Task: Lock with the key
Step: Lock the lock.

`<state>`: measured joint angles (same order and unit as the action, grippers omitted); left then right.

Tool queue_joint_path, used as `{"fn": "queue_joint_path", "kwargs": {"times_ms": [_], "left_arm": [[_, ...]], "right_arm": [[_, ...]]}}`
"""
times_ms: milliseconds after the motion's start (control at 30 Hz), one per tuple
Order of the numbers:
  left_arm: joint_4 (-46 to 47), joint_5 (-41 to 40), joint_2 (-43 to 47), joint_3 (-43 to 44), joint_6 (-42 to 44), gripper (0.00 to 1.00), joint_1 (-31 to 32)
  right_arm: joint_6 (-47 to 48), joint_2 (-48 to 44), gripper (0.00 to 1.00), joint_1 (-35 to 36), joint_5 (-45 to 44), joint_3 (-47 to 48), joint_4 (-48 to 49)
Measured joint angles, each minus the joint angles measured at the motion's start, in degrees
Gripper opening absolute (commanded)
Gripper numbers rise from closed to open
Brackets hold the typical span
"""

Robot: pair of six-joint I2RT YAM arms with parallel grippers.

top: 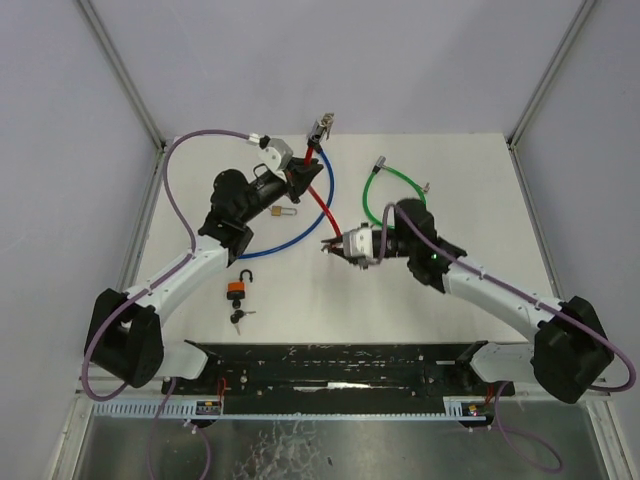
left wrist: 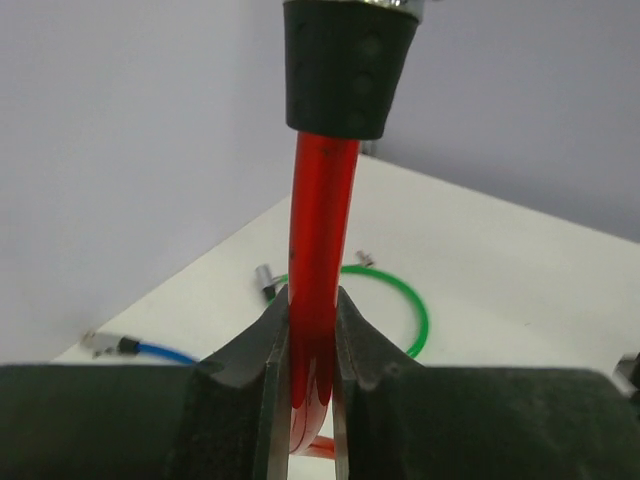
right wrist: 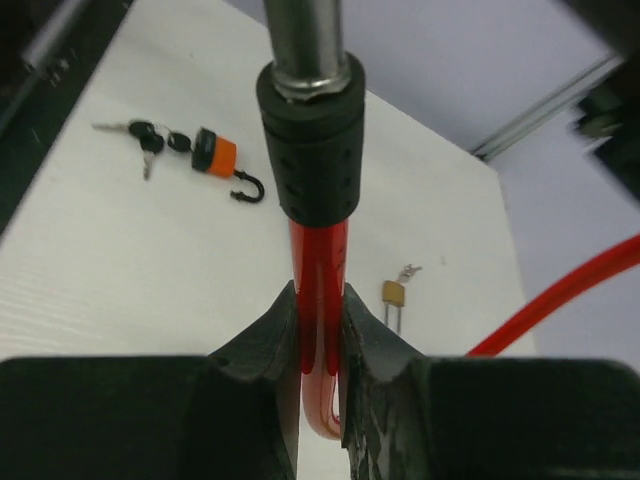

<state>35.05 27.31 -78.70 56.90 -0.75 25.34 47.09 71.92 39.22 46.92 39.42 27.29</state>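
Both ends of red cable (top: 322, 200) pinched — left gripper (top: 303, 177), right gripper (top: 336, 246).

White table (top: 470, 180); pale grey walls (top: 60, 120); aluminium corner posts (top: 125, 75)

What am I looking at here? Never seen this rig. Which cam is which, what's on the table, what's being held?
Two robot arms are bolted at the near edge of a white table. The overhead view looks down from above and behind them; the other two pictures come from cameras on each wrist, looking out past that arm's own fingers.

Both arms hold the same red cable lock. The left gripper pinches the cable near its far end, just below a black sleeve. The right gripper pinches the other end, below a similar sleeve with a metal pin.

Lying on the table: a blue cable, a green cable, a small brass padlock, and an orange padlock with its shackle open and keys attached.
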Motion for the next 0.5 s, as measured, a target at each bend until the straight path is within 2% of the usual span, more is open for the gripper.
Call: {"fn": "queue_joint_path", "kwargs": {"times_ms": [133, 267, 367, 500], "left_arm": [[1.6, -8.7, 3.96, -7.3, 4.59, 0.0, 2.62], [3.15, -17.57, 9.09, -13.31, 10.12, 0.0, 8.5], [5.35, -23.58, 12.02, -16.41, 14.67, 0.0, 12.63], [9.46, -31.95, 14.05, -20.11, 21.4, 0.0, 17.73]], "right_arm": [[-10.8, 0.79, 0.0, -1.29, 4.48, 14.82, -18.6], [-21.03, -0.07, 0.0, -2.58, 11.65, 19.41, -28.17], [-30.14, 0.63, 0.0, -4.24, 17.73, 19.89, -28.72], [-45.68, 4.0, 0.0, -6.03, 24.41, 19.87, -22.25]]}}
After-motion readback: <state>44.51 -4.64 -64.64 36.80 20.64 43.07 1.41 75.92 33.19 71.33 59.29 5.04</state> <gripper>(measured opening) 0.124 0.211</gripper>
